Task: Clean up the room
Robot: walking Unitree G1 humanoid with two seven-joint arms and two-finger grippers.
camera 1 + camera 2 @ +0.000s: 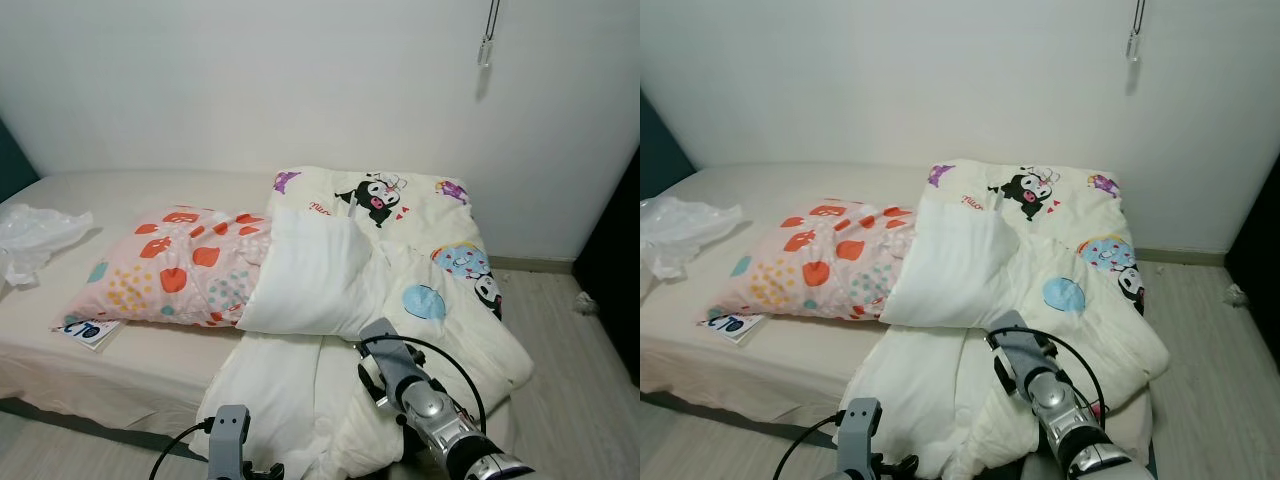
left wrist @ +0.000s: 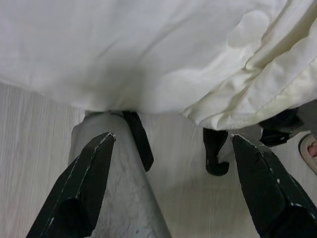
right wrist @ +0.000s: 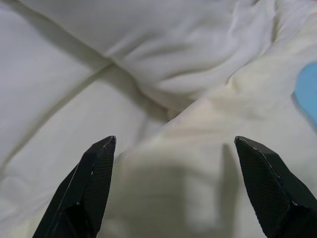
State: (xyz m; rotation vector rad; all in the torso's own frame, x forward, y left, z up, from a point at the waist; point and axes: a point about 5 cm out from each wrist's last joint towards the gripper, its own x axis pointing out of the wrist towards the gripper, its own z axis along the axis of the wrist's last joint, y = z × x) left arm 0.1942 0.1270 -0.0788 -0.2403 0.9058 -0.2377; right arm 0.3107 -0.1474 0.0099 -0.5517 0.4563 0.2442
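Bed (image 1: 150, 360) — low mattress with a beige sheet, set against the white wall; the landmark for all entries below.

Duvet (image 1: 400, 280) — cream, cartoon-printed, rumpled over the bed's right half, white underside folded up at the middle, near edge spilling off the bed's front toward the floor. Judged the main thing to tidy.

Pillow (image 1: 170, 265) — pink with red and yellow shapes, lying across the bed's middle, its right end tucked under the duvet fold.

Plastic bag (image 1: 35, 235) — crumpled, clear-white, at the bed's far left.

Booklet (image 1: 90, 332) — small printed card or booklet at the pillow's near-left corner, near the bed's front edge.

Right pincer (image 3: 173, 188) — fingers spread wide, holding nothing, hovering close over the duvet's front folds.

Left pincer (image 2: 168, 188) — fingers spread wide, empty, low before the bed's front edge, in front of the overhanging duvet hem.

Risk — a shallow pinch could slip off this soft, bulky cloth; a hard pull may drag the pillow along or dump more duvet onto the floor.
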